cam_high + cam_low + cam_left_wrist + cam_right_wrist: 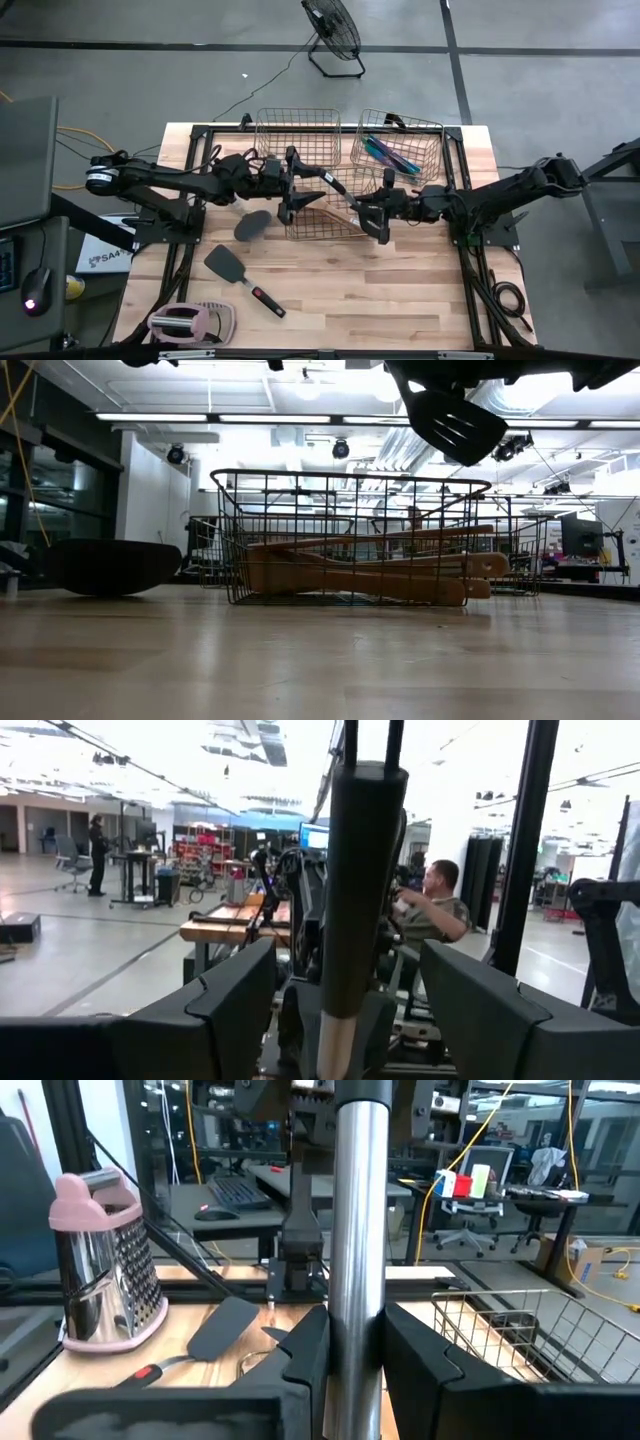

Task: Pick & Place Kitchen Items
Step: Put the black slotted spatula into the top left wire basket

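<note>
Right gripper is clamped on the steel handle of a slotted black spatula, held above the middle wire basket at the table's centre. Left gripper, at nine o'clock from it, is spread wide around the same handle. Should both pull, the spatula could be twisted loose and dropped outside the basket.

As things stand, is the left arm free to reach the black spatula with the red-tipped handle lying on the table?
Probably yes: the black spatula lies uncovered on bare table beside the left arm, and the left end effector stands open around a handle that the right end effector grips.
</note>
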`<act>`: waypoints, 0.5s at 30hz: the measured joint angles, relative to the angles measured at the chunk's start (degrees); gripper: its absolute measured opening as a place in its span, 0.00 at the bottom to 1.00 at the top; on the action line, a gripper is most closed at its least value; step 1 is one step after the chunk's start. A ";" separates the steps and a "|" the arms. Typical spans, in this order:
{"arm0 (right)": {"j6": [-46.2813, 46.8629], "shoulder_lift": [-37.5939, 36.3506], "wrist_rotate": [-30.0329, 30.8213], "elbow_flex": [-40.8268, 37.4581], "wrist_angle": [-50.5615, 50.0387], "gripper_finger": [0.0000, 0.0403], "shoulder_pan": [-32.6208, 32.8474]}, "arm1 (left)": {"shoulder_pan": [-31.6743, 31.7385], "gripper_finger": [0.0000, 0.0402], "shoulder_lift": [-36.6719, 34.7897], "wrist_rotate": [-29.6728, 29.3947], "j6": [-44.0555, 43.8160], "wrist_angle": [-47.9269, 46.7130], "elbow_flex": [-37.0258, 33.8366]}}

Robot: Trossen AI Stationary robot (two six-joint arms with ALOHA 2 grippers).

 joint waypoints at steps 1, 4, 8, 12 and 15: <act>0.00 0.05 -0.02 0.00 0.59 0.16 0.00 | 0.00 0.61 0.00 0.00 -0.01 0.16 0.01; -0.15 1.05 -0.66 0.02 2.74 0.16 -0.14 | 0.00 0.61 0.00 -0.01 -0.01 0.36 0.01; 0.00 3.93 -1.87 0.02 6.07 0.16 -0.83 | 0.00 0.61 0.00 -0.02 0.16 0.90 0.03; 0.00 6.89 -1.87 0.02 9.80 0.16 -0.85 | 0.00 0.61 0.00 -0.03 0.15 0.85 0.03; 0.00 8.49 -1.88 0.02 12.04 0.16 -0.85 | 0.00 0.61 0.00 -0.03 0.16 0.70 0.03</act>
